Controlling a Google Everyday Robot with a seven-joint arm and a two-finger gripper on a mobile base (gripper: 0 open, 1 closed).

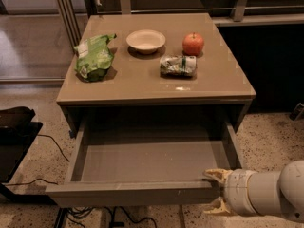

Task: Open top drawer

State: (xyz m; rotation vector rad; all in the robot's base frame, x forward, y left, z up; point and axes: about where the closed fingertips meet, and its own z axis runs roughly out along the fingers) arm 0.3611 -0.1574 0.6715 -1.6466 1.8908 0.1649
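Speckled floor (pixel 270 141) spreads around a low stand with a flat brown tabletop (pixel 142 82). On the left of the tabletop lies a crinkly green bag (pixel 95 58). Next comes a round white bowl (pixel 146 41), which stands near the back, apart from the bag. To the right of the bowl a crushed green and white can (pixel 177 65) lies on its side, and a round red apple (pixel 193 44) sits just behind it. Under the tabletop the wide grey top drawer (pixel 133 194) stands far out toward the camera, showing its plain grey inside. At the right end of the drawer's front panel is the robot's pale two-finger hand (pixel 213 191). One finger sits over the panel's top edge and the other under it, but the hand is opening and not grasping the drawer front.
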